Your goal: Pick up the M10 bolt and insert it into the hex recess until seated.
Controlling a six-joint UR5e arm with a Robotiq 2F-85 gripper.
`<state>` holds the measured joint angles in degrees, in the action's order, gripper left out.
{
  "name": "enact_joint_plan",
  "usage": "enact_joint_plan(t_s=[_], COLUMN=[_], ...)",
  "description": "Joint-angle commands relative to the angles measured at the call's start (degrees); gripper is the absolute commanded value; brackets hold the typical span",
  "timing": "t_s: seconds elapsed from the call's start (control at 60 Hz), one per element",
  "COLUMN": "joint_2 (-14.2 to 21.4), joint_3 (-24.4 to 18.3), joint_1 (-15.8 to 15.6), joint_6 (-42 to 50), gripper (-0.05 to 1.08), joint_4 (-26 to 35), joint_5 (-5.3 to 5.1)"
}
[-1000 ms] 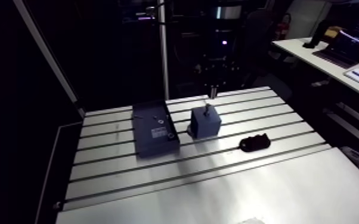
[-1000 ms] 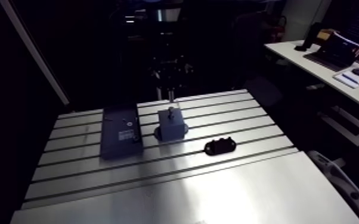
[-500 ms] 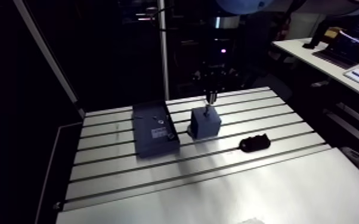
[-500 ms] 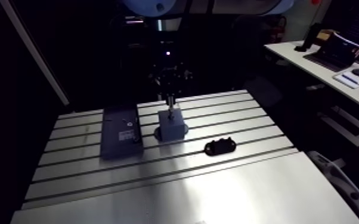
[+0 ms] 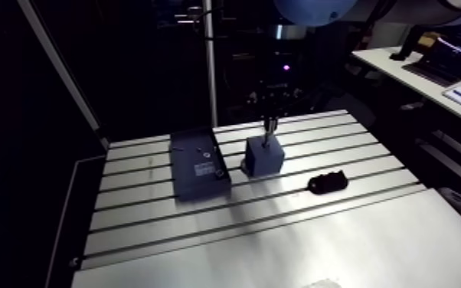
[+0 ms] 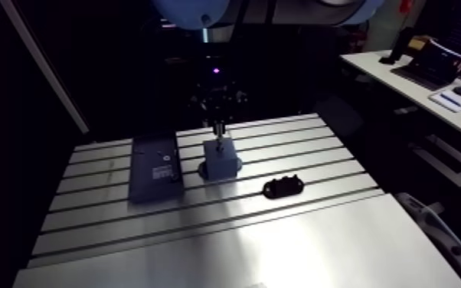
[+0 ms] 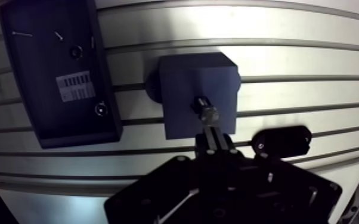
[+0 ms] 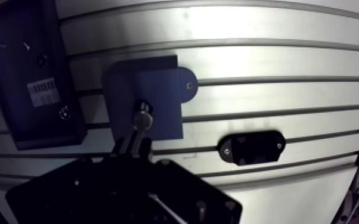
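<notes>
The M10 bolt (image 7: 204, 111) stands upright in the top of a dark blue block (image 7: 182, 89) in the middle of the slotted table (image 5: 279, 230). My gripper (image 7: 213, 134) hangs straight above the block (image 5: 264, 158), its two fingers pressed together with nothing between them. In the wrist view the fingertips end right at the bolt's upper end; I cannot tell whether they touch it. In the arm view the gripper (image 5: 268, 124) comes down to the bolt's top.
A flat dark blue box (image 7: 56, 77) with a barcode label and small screws and rings in it lies beside the block, also visible in the arm view (image 5: 197, 165). A small black part (image 7: 282, 140) rests on the table on the block's other side.
The gripper has come down from well above the block to the bolt's top. The block, bolt, box and black part have stayed in place.
</notes>
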<state>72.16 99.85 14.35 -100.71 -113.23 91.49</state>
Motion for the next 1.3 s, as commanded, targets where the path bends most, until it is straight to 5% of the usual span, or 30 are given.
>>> enact_joint_plan(t_s=[0.017, 1.3], joint_2=[-0.31, -1.63], joint_3=[0.04, 0.57], joint_1=[-0.11, -0.20], joint_6=[-0.05, -1.29], gripper=[1.08, 1.08], joint_4=[-0.12, -2.22], joint_5=[-0.04, 0.13])
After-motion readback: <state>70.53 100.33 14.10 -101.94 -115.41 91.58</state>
